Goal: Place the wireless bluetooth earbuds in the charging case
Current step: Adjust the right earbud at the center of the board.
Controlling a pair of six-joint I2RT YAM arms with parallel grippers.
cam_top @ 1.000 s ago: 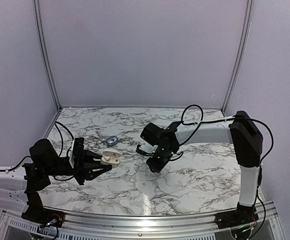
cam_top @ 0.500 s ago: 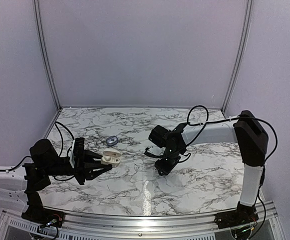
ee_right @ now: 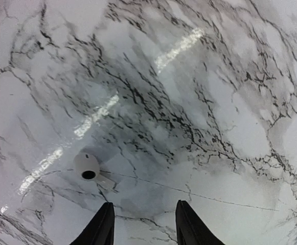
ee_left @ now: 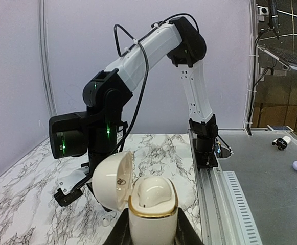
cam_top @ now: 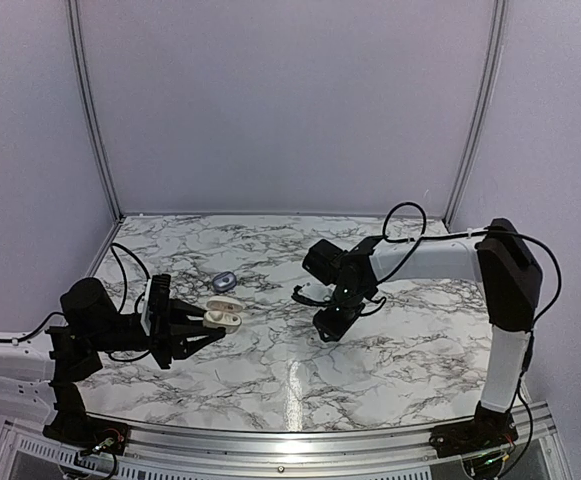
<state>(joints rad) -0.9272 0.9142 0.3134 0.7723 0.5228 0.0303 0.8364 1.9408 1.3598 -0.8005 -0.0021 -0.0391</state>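
My left gripper (ee_left: 152, 227) is shut on the charging case (ee_left: 152, 209), a cream-white shell with a gold rim, held upright above the table. Its lid (ee_left: 112, 181) hangs open to the left. A glossy white rounded piece (ee_left: 152, 191) sits in the base. The top view shows the case (cam_top: 223, 315) at the left. One whitish earbud (ee_right: 87, 167) lies on the marble, ahead and left of my right gripper (ee_right: 144, 206). That gripper is open, pointing down, with nothing between its fingers. From the left wrist, the same earbud (ee_left: 106, 221) lies under the right arm (ee_left: 138, 56).
A small blue-grey oval object (cam_top: 223, 281) lies on the marble table (cam_top: 400, 350) behind the case. Grey walls close the back and sides. A metal rail (ee_left: 214, 204) runs along the table's edge.
My right arm has swung its gripper a little to the right over the table. The left arm and the case have not moved.
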